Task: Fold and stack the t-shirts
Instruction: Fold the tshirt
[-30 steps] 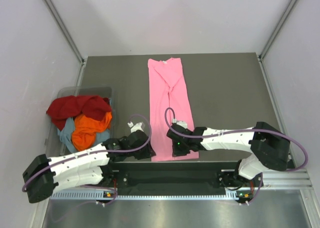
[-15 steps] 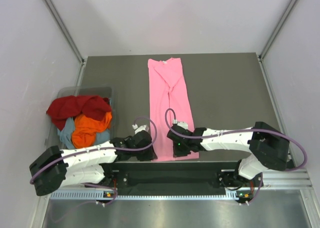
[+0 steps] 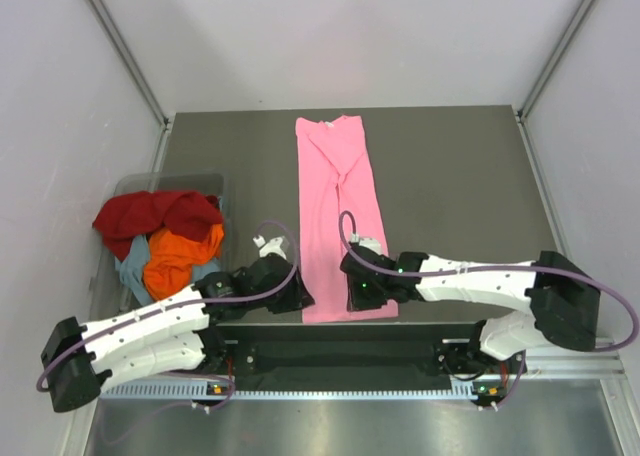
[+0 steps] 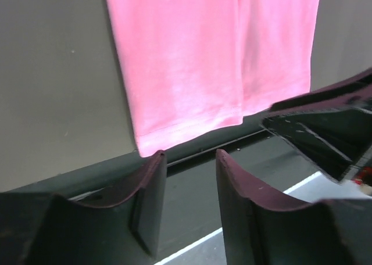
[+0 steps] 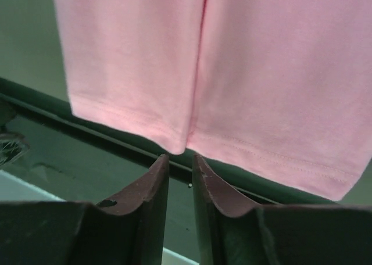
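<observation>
Pink t-shirt (image 3: 338, 216) lies as a long folded strip down the middle of the grey table (image 3: 450, 176), collar far, hem at the near edge, with bare table on both sides and more on the right. Clear bin (image 3: 170, 179) at the left holds the dark red t-shirt (image 3: 150, 214), orange t-shirt (image 3: 180, 256) and grey-blue t-shirt (image 3: 130, 271) in a heap. Both arms lie low, stretched inward along the near edge: left gripper (image 3: 295, 296) is at the hem's near-left corner, right gripper (image 3: 358, 294) on the hem's right part. Left wrist view: left gripper (image 4: 189, 178) has its jaws moderately apart with nothing between them, just near of the pink t-shirt (image 4: 192, 61) hem corner, over the dark table edge; the right gripper (image 4: 325, 131) shows at the right. Right wrist view: right gripper (image 5: 180, 172) has its jaws a narrow slit apart, tips just short of the pink t-shirt (image 5: 232, 73) hem where the fold line meets it, no cloth pinched.
</observation>
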Controlling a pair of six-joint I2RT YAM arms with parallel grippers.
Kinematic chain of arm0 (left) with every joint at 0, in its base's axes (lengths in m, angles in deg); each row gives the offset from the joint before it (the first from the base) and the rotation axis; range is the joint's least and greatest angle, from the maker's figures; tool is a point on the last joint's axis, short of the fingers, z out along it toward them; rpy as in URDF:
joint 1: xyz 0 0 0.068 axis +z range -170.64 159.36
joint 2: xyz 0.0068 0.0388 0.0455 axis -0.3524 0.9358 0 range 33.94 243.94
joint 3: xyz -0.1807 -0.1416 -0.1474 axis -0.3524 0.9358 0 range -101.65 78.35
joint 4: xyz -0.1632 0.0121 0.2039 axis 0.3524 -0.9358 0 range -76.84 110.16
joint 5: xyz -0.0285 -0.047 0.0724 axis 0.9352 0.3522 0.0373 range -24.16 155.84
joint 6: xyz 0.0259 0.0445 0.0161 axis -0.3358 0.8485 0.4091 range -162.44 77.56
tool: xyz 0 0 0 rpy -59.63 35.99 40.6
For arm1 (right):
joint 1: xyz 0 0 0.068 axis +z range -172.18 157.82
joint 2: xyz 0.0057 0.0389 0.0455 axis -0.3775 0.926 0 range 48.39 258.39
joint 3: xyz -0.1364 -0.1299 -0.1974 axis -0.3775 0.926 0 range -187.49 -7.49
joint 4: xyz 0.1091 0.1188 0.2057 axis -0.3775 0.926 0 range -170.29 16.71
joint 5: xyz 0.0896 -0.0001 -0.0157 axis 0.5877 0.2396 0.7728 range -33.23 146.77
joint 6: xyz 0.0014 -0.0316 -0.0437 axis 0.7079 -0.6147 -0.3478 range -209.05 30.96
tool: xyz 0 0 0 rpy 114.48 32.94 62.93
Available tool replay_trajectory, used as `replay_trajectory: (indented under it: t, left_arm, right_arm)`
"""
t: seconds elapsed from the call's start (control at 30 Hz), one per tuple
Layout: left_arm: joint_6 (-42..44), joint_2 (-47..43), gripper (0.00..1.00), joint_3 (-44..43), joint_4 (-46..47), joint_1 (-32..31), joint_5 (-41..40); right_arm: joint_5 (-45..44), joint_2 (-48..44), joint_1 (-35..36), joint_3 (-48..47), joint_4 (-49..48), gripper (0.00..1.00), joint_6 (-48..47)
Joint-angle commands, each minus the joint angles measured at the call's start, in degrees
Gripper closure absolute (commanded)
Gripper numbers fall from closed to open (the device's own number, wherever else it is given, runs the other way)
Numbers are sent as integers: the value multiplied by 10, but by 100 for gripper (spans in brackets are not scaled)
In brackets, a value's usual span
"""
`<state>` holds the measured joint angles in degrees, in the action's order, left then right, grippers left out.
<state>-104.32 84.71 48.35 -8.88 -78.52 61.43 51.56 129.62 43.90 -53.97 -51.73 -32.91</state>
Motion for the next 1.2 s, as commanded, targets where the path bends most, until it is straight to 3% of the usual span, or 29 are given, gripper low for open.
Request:
replay_trajectory:
  t: [0.0,0.23,0.53,0.83,1.17]
  left_arm:
    - [12,-24,55,-2,-41,2,-27]
    - [12,10,53,29,10,11,7]
    - [-12,65,53,68,85,14,27]
    - [-2,127,57,49,80,15,31]
    - [-22,107,60,71,79,15,33]
  right_arm:
    - [-7,-48,-7,-25,35,75,-27]
    - [38,-141,-127,37,62,66,-85]
    - [113,-214,-247,151,44,65,-121]
    - [136,-238,-263,211,-4,65,-91]
    - [144,-232,-264,240,-36,70,-82]
